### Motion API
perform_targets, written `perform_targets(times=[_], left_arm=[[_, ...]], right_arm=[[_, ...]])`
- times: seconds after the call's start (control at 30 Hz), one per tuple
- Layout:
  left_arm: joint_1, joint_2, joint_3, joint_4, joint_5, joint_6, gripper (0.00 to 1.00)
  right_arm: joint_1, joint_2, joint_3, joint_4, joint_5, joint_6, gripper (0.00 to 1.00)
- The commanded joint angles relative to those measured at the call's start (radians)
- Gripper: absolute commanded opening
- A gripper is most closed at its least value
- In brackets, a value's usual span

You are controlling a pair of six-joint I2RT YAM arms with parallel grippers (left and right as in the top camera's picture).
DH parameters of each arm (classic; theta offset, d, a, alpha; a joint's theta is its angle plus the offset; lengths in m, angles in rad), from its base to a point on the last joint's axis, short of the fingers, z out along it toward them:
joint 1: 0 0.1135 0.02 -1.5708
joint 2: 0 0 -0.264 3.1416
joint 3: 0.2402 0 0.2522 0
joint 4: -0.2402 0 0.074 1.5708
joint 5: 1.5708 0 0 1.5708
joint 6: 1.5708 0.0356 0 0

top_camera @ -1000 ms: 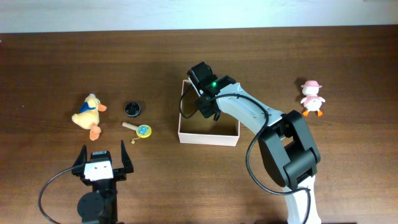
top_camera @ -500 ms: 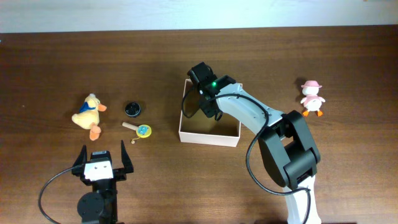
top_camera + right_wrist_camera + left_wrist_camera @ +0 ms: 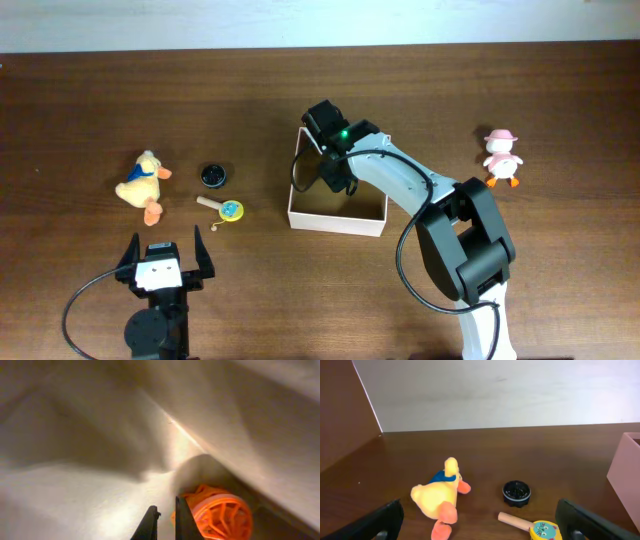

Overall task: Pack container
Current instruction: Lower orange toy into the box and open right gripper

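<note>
On the overhead view, the right gripper [image 3: 328, 172] reaches down into the far left corner of the container [image 3: 335, 222], which sits mid-table [image 3: 100, 90]. A pink duck figure [image 3: 500, 157] stands well off to that arm's right. The left gripper [image 3: 163, 262] waits raised near the table's front edge, with a yellow plush duck [image 3: 143, 182], a black round cap [image 3: 212, 176] and a small wooden rattle [image 3: 225, 208] beyond it. From the left wrist, the left gripper [image 3: 479, 510] has its fingers [image 3: 385, 520] spread wide on nothing. The plush duck [image 3: 442, 500] lies ahead, the cap [image 3: 516, 493] and rattle [image 3: 535, 527] ahead to the right, and the container [image 3: 625, 475] at far right. From the right wrist, the right gripper [image 3: 165, 510] has its fingers [image 3: 149, 522] nearly together, nothing between them, inside the container [image 3: 75, 485]. An orange ribbed wheel [image 3: 217, 515] sits just beside the right finger.
</note>
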Motion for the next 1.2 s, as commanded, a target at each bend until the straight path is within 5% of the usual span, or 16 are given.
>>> perform_targets(times=[0.0, 0.83, 1.17], left_arm=[[0.001, -0.008, -0.005, 0.000, 0.014, 0.009, 0.99], [0.001, -0.008, -0.005, 0.000, 0.014, 0.009, 0.99], [0.001, -0.008, -0.005, 0.000, 0.014, 0.009, 0.99]], right_arm=[[0.002, 0.010, -0.006, -0.024, -0.048, -0.008, 0.04], [0.001, 0.010, -0.006, -0.066, 0.027, 0.071, 0.04], [0.004, -0.004, 0.126, -0.063, -0.185, -0.011, 0.04]])
